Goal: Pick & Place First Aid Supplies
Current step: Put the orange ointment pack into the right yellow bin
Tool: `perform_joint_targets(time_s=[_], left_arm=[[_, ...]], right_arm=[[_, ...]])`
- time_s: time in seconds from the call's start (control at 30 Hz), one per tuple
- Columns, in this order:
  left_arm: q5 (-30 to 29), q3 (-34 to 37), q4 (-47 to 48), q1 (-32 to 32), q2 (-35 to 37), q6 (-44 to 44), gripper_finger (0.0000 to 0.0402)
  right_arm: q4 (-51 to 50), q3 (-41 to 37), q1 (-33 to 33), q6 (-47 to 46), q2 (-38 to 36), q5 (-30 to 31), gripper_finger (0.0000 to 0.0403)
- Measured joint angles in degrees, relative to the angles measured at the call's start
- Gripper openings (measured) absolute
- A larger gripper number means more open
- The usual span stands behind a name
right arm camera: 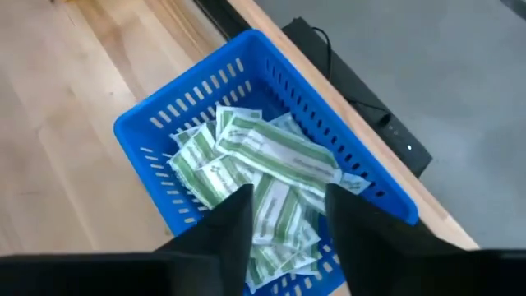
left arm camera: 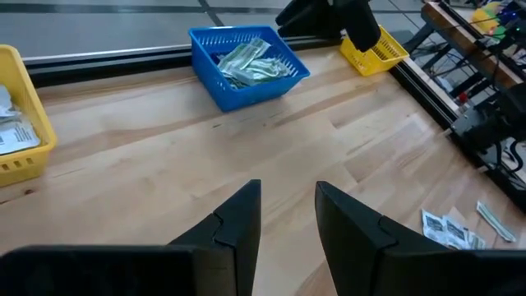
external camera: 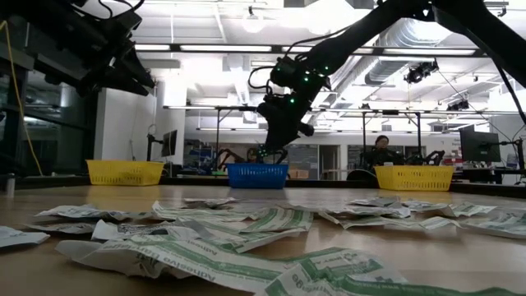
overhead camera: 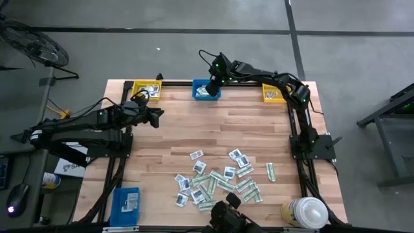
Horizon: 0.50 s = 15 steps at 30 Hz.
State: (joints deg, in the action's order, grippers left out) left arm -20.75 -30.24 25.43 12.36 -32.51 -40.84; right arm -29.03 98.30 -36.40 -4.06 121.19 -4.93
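Note:
The first aid supplies (overhead camera: pixel 220 181) lie in a loose pile of small white and green-and-white packets on the near middle of the table. More green-and-white strips (right arm camera: pixel 263 164) lie inside the blue bin (overhead camera: pixel 207 89) at the far edge. My right gripper (right arm camera: pixel 283 218) hangs open just above this bin, its fingers over the strips and nothing between them. Over the far left of the table, my left gripper (left arm camera: pixel 288 222) stands open and holds nothing.
Yellow bins stand at the far left (overhead camera: pixel 147 89) and far right (overhead camera: pixel 273 94); both hold a few packets. A second blue bin (overhead camera: pixel 126 202) sits at the near left corner, and a white-capped bottle (overhead camera: pixel 307 212) at the near right. Bare wood (overhead camera: pixel 213 126) lies mid-table.

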Motion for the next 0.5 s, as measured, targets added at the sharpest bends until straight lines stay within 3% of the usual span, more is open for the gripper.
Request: perform_joint_targets(time_s=[0.2, 0.5], left_arm=[[0.46, 0.00, 0.05, 0.00, 0.00, 0.00, 0.0117], [2.70, 0.00, 2.77, -0.02, 0.02, 0.62, 0.0117]], right_arm=[[-4.41, -0.11, 0.00, -2.51, -1.90, -0.97, 0.0187], [-17.55, -0.04, 0.89, -9.16, -9.03, -6.90, 0.0186]])
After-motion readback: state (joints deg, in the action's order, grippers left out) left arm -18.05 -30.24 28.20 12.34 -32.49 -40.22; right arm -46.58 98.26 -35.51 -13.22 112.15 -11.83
